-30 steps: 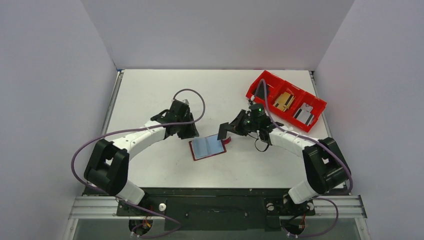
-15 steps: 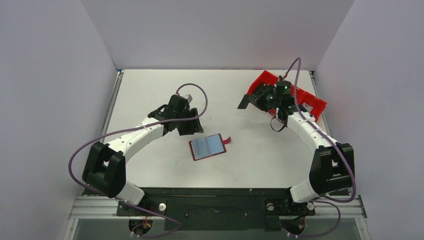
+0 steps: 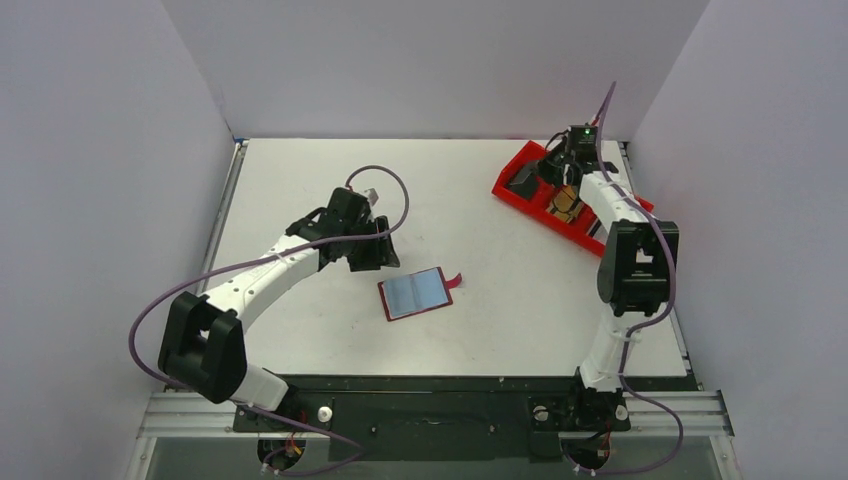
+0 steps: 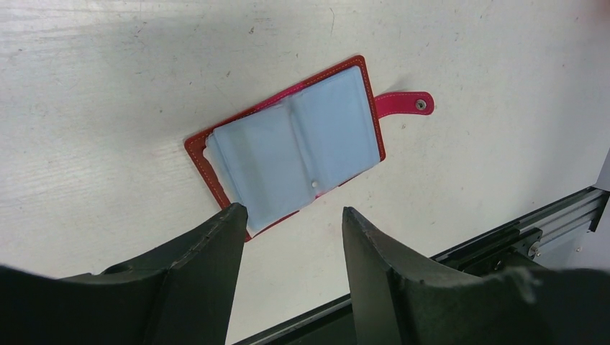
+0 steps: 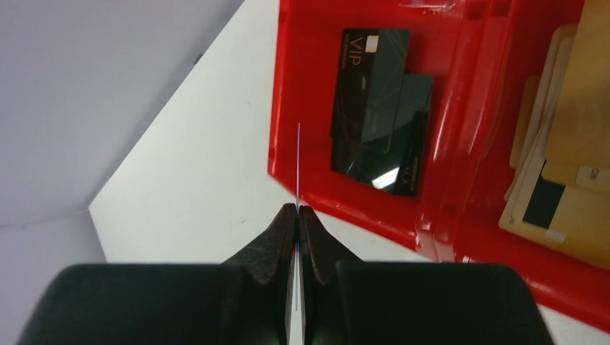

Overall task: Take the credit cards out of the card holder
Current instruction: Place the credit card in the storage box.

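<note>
Since R claw (image 5: 297,210) pinches a credit card (image 5: 298,165) edge-on at the red bin (image 5: 286,86) wall, I could drop it outside; L claw (image 4: 291,215) apart.

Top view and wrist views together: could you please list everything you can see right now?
table: one, white, beneath everything.
card holder: one, dark red, pale blue sleeves, open flat mid-table.
bin: one, bright red, far right corner.
dark cards: several, black, bin's end compartment.
gold cards: several, tan, next compartment.
held card: one, edge-on, over the bin's rim.
left gripper: one, black, open, beside the card holder.
right gripper: one, black, shut on the held card.
</note>
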Motion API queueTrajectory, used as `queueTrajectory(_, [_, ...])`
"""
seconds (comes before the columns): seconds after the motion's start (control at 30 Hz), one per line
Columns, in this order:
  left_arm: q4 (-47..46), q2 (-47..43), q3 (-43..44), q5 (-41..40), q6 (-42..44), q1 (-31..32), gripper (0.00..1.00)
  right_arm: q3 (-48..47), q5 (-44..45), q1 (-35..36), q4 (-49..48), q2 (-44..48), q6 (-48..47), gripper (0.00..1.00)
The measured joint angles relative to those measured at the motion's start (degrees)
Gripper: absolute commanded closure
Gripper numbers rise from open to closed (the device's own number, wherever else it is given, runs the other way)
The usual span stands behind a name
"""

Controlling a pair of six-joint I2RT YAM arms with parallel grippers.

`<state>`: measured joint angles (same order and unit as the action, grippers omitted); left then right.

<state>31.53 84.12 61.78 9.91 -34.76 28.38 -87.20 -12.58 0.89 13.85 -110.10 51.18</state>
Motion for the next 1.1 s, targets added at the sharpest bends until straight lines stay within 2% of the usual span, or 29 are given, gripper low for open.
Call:
queueTrajectory(0.2, [1.1,-1.5,0.0,0.0,0.3,-0.9,0.5,-8.6,0.2,-0.5,3.5,-9.5,-1.3,1.0])
queueTrajectory(0.53, [3.3,-1.6,1.0,-0.3,0.6,-1.5,0.5,-19.4,0.3,-0.5,5.3,-19.3,-1.4,1.0])
queueTrajectory(0.7, [4.0,-1.6,2.0,-0.7,0.8,-1.6,0.5,-21.6,0.3,-0.5,6.6,-22.0,-1.3,0.82])
queueTrajectory(1.1, [4.7,-1.6,2.3,-0.7,0.9,-1.9,0.5,-23.8,0.8,-0.5,9.5,-22.1,-2.1,0.66])
